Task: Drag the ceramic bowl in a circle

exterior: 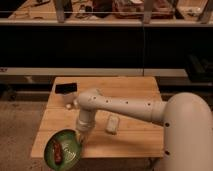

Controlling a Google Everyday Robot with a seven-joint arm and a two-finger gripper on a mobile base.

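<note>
The ceramic bowl (62, 150) is a glossy green dish with a red-brown elongated item (57, 152) lying in it. It sits at the front left corner of the wooden table (130, 95), and its near part hangs past the front edge. My gripper (80, 138) points down from the white arm (120, 107) and is shut on the bowl's right rim.
A small pale rectangular block (114, 125) lies just right of the gripper. A black flat object (66, 88) and a small white item (68, 105) sit at the table's back left. Dark shelving runs behind the table, and the robot's white body fills the lower right.
</note>
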